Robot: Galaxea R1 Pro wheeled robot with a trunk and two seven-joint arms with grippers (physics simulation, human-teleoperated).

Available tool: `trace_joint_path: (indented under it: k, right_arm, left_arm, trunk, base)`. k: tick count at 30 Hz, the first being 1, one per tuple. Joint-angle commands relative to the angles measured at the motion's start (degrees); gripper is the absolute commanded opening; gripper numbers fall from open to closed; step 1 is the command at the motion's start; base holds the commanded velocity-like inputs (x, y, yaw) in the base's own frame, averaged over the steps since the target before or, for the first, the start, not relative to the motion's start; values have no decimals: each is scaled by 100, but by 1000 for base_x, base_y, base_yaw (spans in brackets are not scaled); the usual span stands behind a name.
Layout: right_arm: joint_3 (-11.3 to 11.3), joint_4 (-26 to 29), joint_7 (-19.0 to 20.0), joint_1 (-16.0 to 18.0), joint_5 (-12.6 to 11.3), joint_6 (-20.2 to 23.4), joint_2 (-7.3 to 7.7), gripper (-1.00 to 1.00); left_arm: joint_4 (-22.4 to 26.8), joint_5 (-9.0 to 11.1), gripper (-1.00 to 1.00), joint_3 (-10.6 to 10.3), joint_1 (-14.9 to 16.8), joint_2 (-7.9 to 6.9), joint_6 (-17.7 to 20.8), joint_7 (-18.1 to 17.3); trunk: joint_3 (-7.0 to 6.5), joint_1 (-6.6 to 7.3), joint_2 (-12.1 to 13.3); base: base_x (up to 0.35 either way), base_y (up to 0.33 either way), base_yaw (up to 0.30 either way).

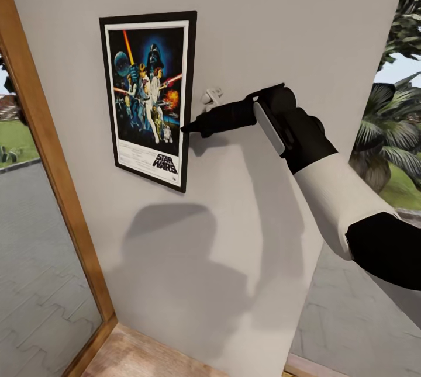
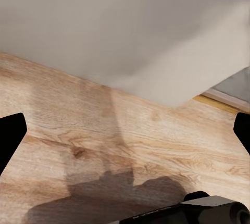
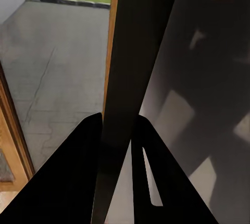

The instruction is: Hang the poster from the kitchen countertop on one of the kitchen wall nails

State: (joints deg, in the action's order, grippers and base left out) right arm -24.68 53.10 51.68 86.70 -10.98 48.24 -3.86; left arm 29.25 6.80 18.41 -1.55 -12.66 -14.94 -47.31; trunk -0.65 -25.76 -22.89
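Observation:
The poster [image 1: 149, 99], with its black frame, white border and black "STAR WARS" logo, is held upright in front of the pale wall [image 1: 251, 26]. My right gripper [image 1: 190, 127] reaches in from the right and is shut on the poster's right edge at mid height. In the right wrist view its two black fingers [image 3: 78, 172] pinch the dark frame edge of the poster [image 3: 130, 67]. A small white wall nail [image 1: 211, 96] sticks out just right of the poster, above the gripper. My left gripper [image 2: 125, 135] hangs open over the wood floor [image 2: 130, 146].
A wooden window frame [image 1: 52, 161] runs down the left side, with a paved yard behind the glass. The wall ends at the right, where palms [image 1: 392, 131] show outside. Wood floor [image 1: 140, 359] lies at the wall's foot.

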Motion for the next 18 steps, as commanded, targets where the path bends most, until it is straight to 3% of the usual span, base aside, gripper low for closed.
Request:
trace_joint_path:
  k: [1,8,18]
  right_arm:
    - [-2,-2,0,1,-37,37,0,-100]
    - [-2,-2,0,-9,-41,24,0,-100]
    - [-9,-26,0,-121,-37,-397,0,-100]
  left_arm:
    - [2,23,100,5,-3,0,0,-24]
    - [2,23,100,5,-3,0,0,-24]
    - [2,23,100,5,-3,0,0,-24]
  trunk:
    - [1,-2,-3]
    - [1,-2,-3]
    - [1,-2,-3]
  base:
    - [0,0,0]
    - [0,0,0]
    - [0,0,0]
